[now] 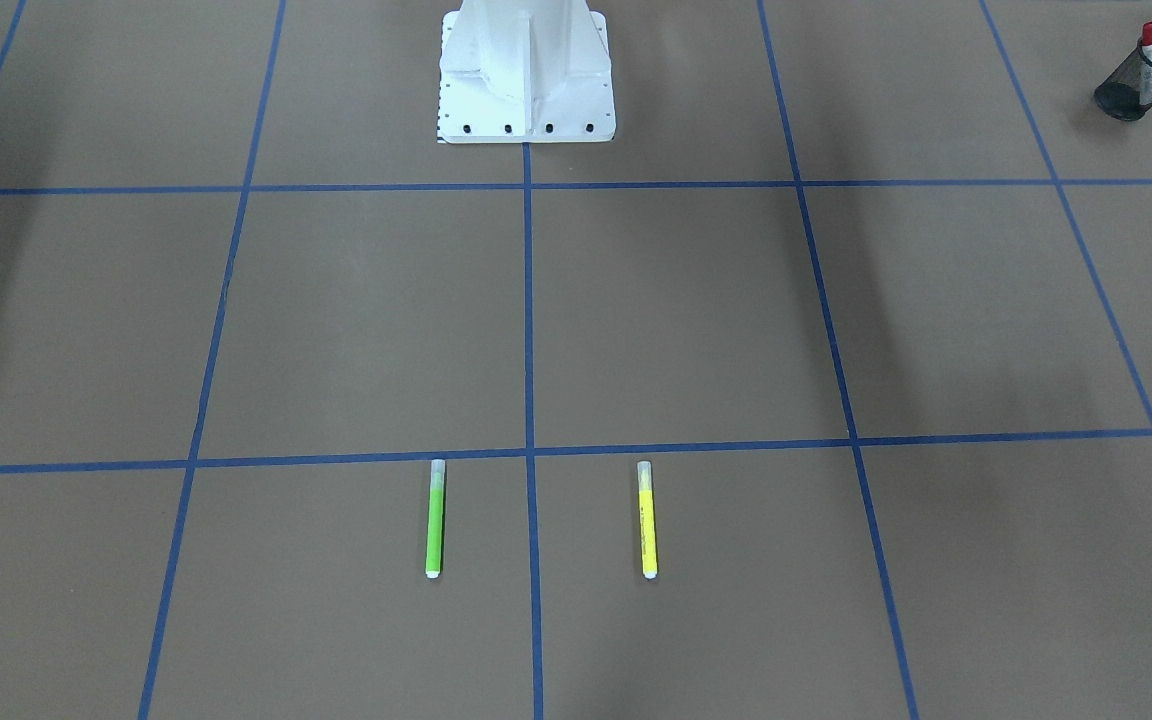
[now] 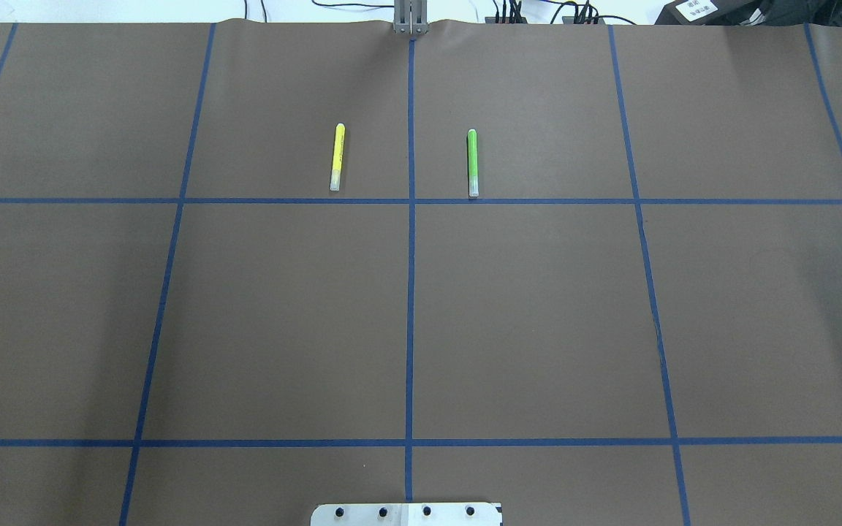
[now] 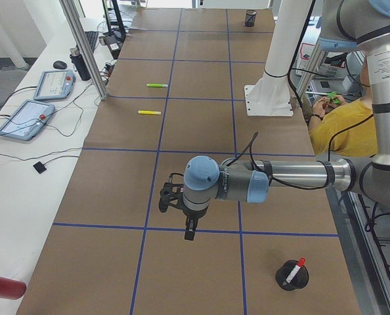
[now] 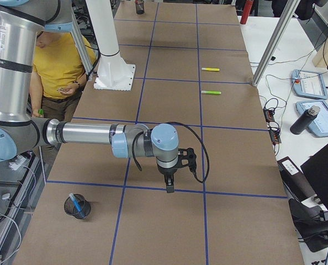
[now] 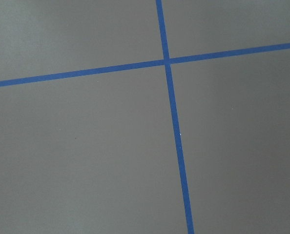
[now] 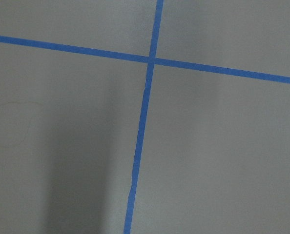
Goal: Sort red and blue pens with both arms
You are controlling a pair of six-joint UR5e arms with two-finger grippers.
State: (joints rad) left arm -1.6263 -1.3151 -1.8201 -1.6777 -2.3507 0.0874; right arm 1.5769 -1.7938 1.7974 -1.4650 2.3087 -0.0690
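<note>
The red pen [image 1: 1148,45] stands in a black mesh cup [image 1: 1134,85] at the table's corner on my left side; the exterior left view shows the same red pen [image 3: 295,270] in its cup [image 3: 291,275]. The blue pen [image 4: 75,202] stands in another black cup [image 4: 77,207] on my right side. My left gripper [image 3: 190,235] hangs above the table, apart from the red pen's cup. My right gripper [image 4: 169,187] hangs likewise, apart from the blue pen's cup. Whether either is open or shut I cannot tell. Both wrist views show only brown table and blue tape.
A green pen [image 2: 472,162] and a yellow pen [image 2: 337,157] lie side by side on the far half of the table. The white pedestal [image 1: 526,75] stands at the robot's edge. A person in a yellow shirt [image 4: 59,61] sits behind it. Tablets [image 3: 31,118] lie beyond the far edge.
</note>
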